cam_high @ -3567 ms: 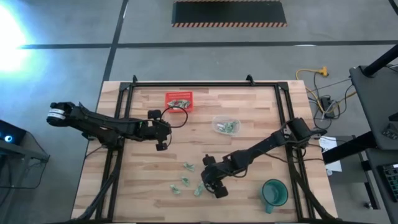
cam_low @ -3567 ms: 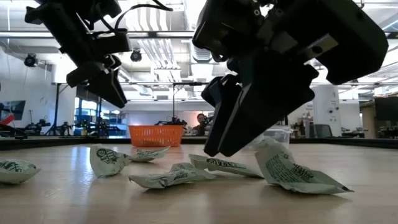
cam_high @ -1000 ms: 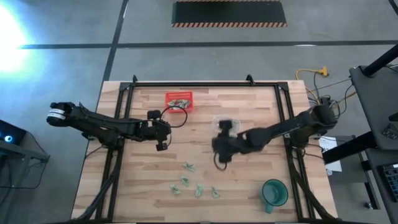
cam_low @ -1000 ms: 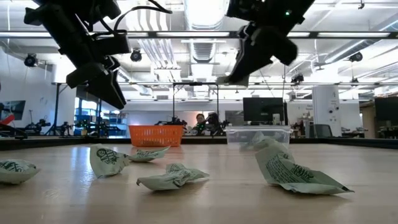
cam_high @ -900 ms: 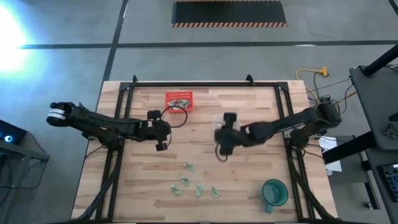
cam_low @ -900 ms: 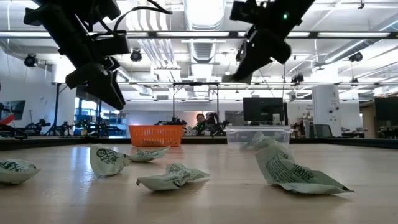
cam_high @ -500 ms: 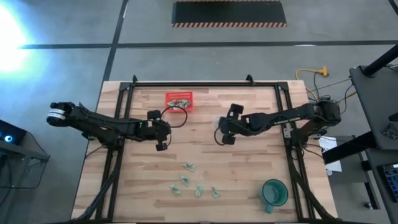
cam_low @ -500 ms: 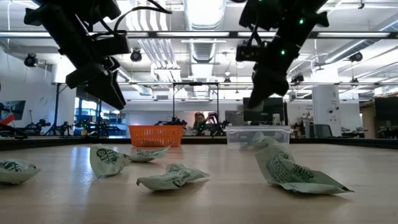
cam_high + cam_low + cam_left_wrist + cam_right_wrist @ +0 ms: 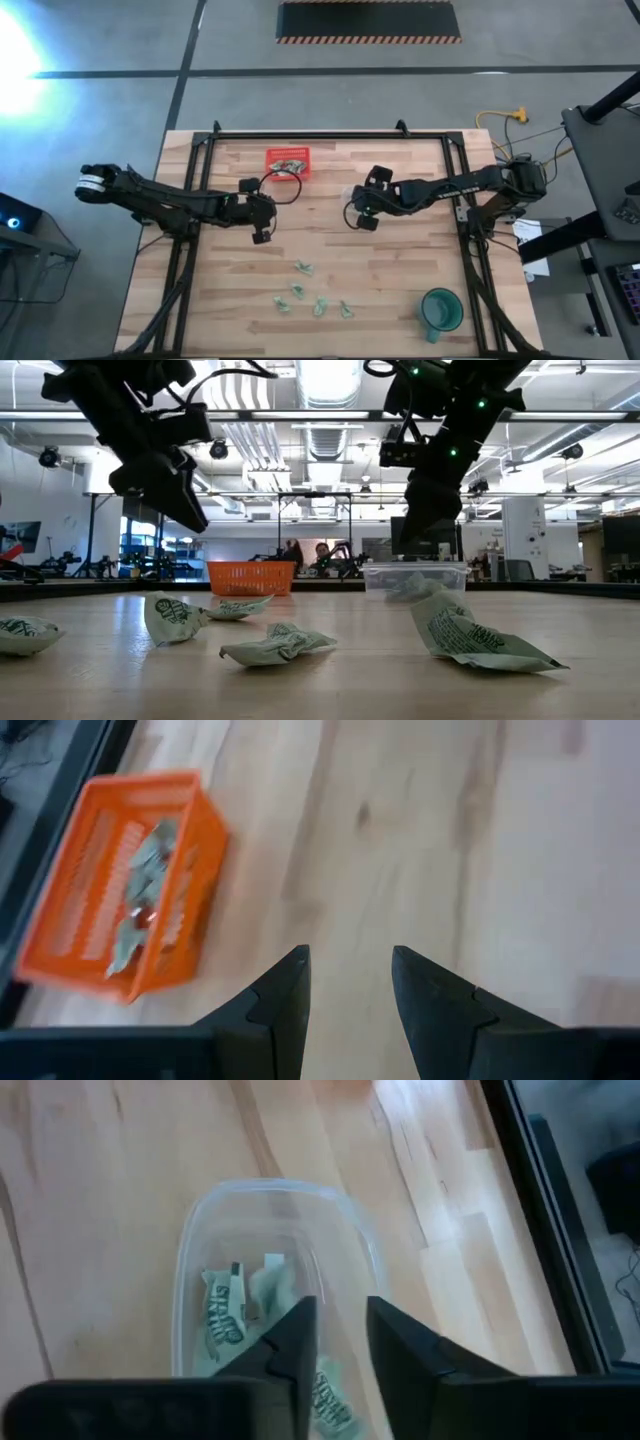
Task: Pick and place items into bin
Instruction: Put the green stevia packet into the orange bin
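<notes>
Several small pale green wrapped items (image 9: 300,290) lie loose on the near middle of the table; in the low view they show close up (image 9: 278,643). More lie inside a clear plastic container (image 9: 200,1230) and inside the red-orange basket (image 9: 287,161). My right gripper (image 9: 340,1320) hangs open just above the clear container (image 9: 415,573), fingers pointing down, nothing between them that I can see. My left gripper (image 9: 261,235) waits open in the air left of centre, with the basket (image 9: 120,890) ahead of it.
A teal cup (image 9: 440,308) stands near the table's near right corner. The basket sits by the far edge, the clear container right of it. Bare wood lies between the loose items and both containers. People and equipment show in the room beyond the table.
My right gripper has swung from the table's middle toward the far edge and come to hang over the clear container, tipping to point down at a slant. The pale piece that showed at its fingertips a second ago no longer shows there.
</notes>
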You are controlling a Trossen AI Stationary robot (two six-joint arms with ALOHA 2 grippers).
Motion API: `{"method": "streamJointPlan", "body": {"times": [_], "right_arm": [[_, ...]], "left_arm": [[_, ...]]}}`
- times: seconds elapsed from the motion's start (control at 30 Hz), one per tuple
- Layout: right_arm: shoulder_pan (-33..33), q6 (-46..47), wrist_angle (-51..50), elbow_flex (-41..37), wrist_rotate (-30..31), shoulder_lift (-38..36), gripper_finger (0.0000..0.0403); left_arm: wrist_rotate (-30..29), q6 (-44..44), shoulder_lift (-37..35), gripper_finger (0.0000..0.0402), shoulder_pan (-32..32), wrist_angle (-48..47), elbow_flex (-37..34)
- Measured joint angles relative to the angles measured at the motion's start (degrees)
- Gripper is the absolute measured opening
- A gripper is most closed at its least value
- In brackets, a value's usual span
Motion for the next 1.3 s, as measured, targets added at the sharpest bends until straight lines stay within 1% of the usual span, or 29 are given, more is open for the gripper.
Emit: {"method": "streamJointPlan", "body": {"times": [0.1,0.2,0.27,0.33,0.4,0.47,0.67,0.83,1.0,1.3], "right_arm": [[0.0,-0.4,0.3,0.0,0.0,0.0,0.0115],[0.2,-0.9,0.4,0.0,0.0,-0.3,0.0136],[0.6,-1.3,0.4,0.0,0.0,-0.6,0.0145],[1.2,-1.7,0.4,0.0,-0.2,-0.6,0.0151],[2.1,-1.8,0.4,0.0,-0.4,-0.6,0.0153],[3.1,-2.0,0.4,-0.1,-0.5,-0.6,0.0155],[6.5,-2.5,0.4,-1.0,-0.6,-0.6,0.0155],[8.6,-3.9,0.5,-1.2,-0.6,-0.7,0.0149],[9.6,-4.7,0.6,-1.2,-0.6,-1.3,0.0141],[9.7,-4.8,0.9,-1.2,-0.6,-1.5,0.0129]], "left_arm": [[4.5,0.7,0.0,0.0127,0.0,3.7,0.0],[12.8,2.6,0.3,0.0127,0.0,9.9,0.0],[18.3,3.3,1.4,0.0127,-0.2,15.7,-0.3],[22.3,4.4,3.3,0.0127,-0.8,20.1,-0.5],[24.4,6.2,5.9,0.0127,-1.5,22.5,-0.5],[24.6,7.5,8.6,0.0127,-2.2,23.2,0.2],[24.7,7.6,16.2,0.0127,-3.7,24.0,1.8],[25.7,6.9,20.9,0.0127,-5.2,25.8,3.7],[27.2,6.2,23.1,0.0127,-5.9,26.0,6.0],[27.4,3.2,25.9,0.0127,-8.7,27.3,6.2]]}}
